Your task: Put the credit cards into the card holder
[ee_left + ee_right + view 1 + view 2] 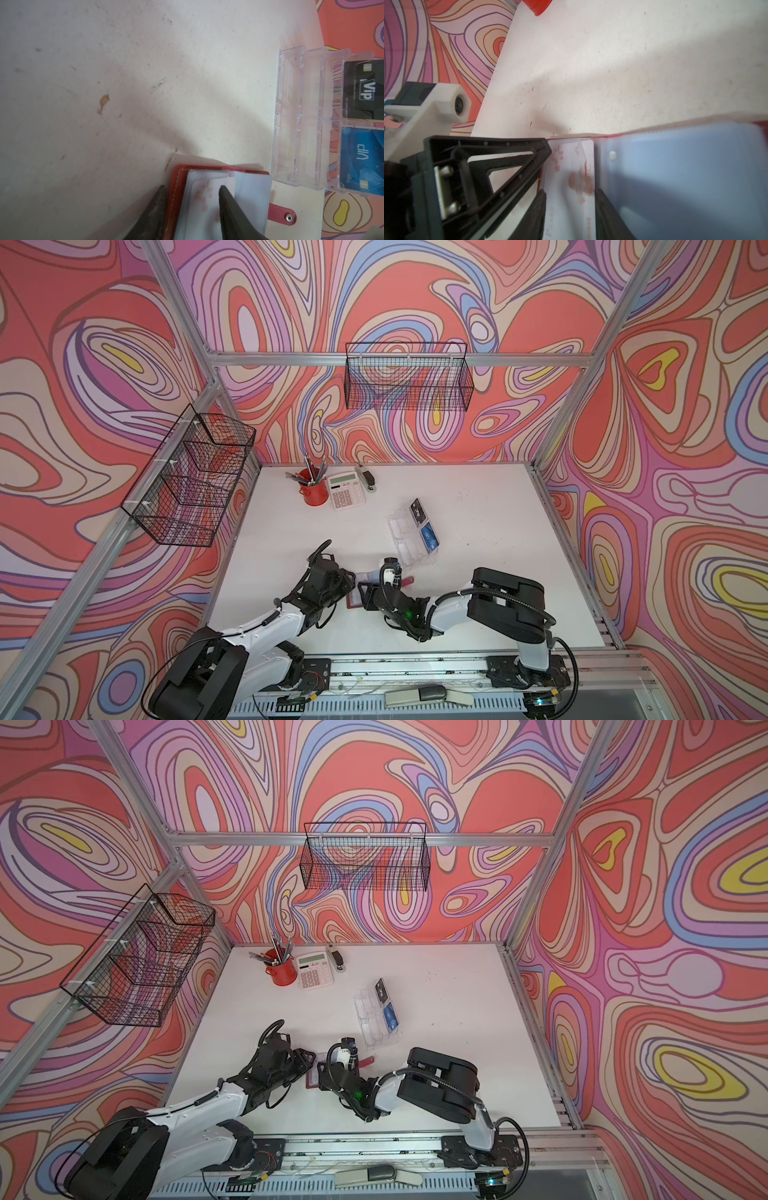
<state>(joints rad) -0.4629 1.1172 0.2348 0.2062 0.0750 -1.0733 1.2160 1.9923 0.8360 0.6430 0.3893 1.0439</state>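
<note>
The red card holder (352, 601) (311, 1081) lies open near the table's front, its snap strap (282, 214) pointing to the right. My left gripper (192, 199) (351, 577) is part open at its red cover (176, 187) and the clear sleeves. A white credit card (571, 166) (204, 191) with pink print lies on or in a sleeve; which, I cannot tell. My right gripper (571, 199) (365, 591) has a jaw against each long edge of it. A black VIP card (417, 509) (363, 91) and a blue card (429, 537) (361, 162) stand in the clear acrylic stand (405, 535) (301, 116).
At the back of the table stand a red pencil cup (313, 491), a beige calculator (347, 489) and a stapler (368, 481). Wire baskets hang on the left wall (191, 481) and the back wall (409, 377). The acrylic stand is just behind the right gripper.
</note>
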